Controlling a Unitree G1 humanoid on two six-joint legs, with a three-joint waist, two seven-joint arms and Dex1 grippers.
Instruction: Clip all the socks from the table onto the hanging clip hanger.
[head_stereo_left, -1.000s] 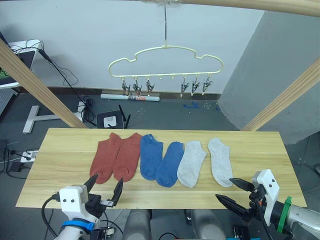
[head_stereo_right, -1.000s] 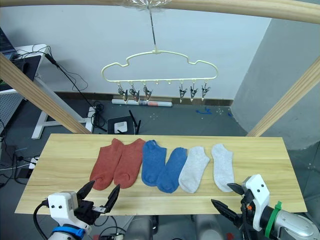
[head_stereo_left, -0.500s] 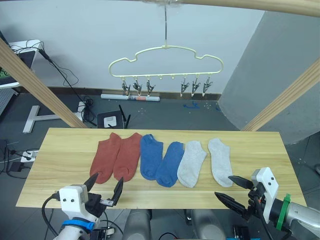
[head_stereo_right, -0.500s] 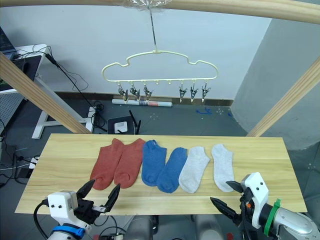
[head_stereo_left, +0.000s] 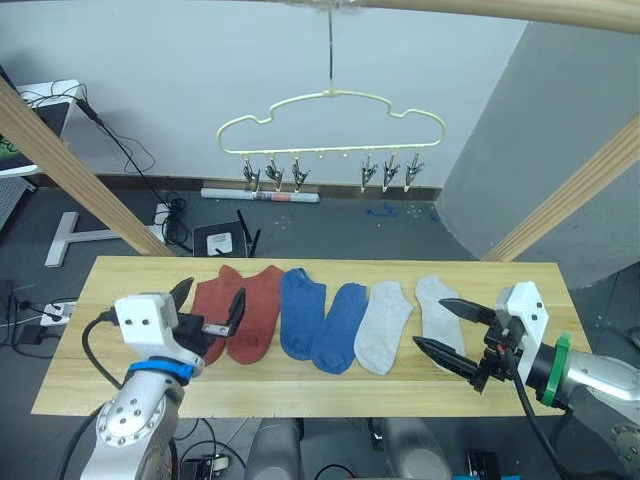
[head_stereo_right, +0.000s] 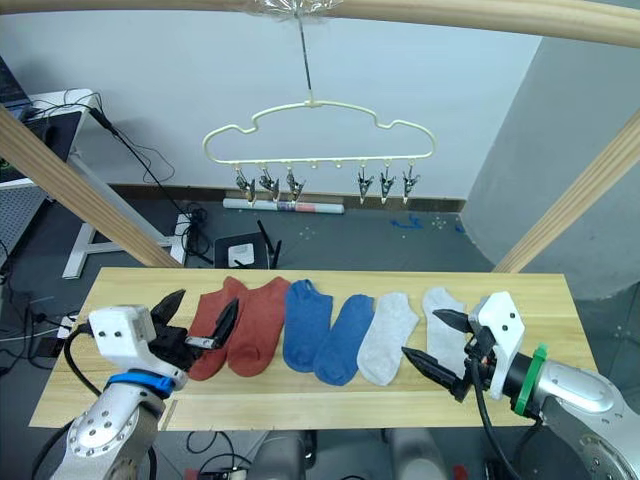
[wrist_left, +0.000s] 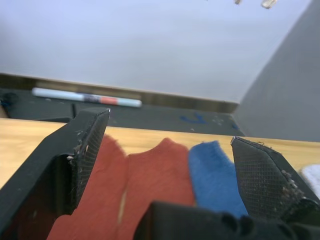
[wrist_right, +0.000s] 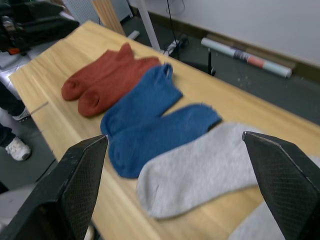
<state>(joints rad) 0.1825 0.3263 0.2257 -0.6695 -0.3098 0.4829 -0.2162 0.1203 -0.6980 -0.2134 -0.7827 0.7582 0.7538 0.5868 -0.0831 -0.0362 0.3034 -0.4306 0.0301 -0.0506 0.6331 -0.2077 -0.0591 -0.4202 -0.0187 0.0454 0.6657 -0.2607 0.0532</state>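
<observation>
Six short knit ankle socks lie side by side in a row across the middle of the long light yellowish wood-plank table (head_stereo_left: 120, 345): from the robot's left, two rust-red socks (head_stereo_left: 262, 310), two blue socks (head_stereo_left: 301, 313) and two light grey socks (head_stereo_left: 385, 326). The red and blue pairs touch or slightly overlap along their edges, toes pointing toward the robot.

Above and behind the table, the pale yellow cloud-shaped wire clip hanger (head_stereo_left: 332, 120) hangs by its thin hook from a thick wooden pole (head_stereo_left: 520, 10). Small silver metal clips (head_stereo_left: 273, 176) dangle from its lower bar in two groups of three, all of them bare.

The left pincer (head_stereo_left: 207, 310) hovers over the leftmost rust-red sock, its two black fingers (wrist_left: 82, 152) spread wide and holding nothing; the left wrist view looks between them at the red socks and the first blue one. The right pincer (head_stereo_left: 445, 330) hangs over the rightmost grey sock (head_stereo_left: 436, 318), fingers (wrist_right: 82, 180) likewise wide apart and empty, pointing toward the row's middle.

Slanted wooden poles (head_stereo_left: 60, 160) frame both sides, and cables (head_stereo_left: 140, 155) trail on the dark floor (head_stereo_left: 340, 230) behind.
</observation>
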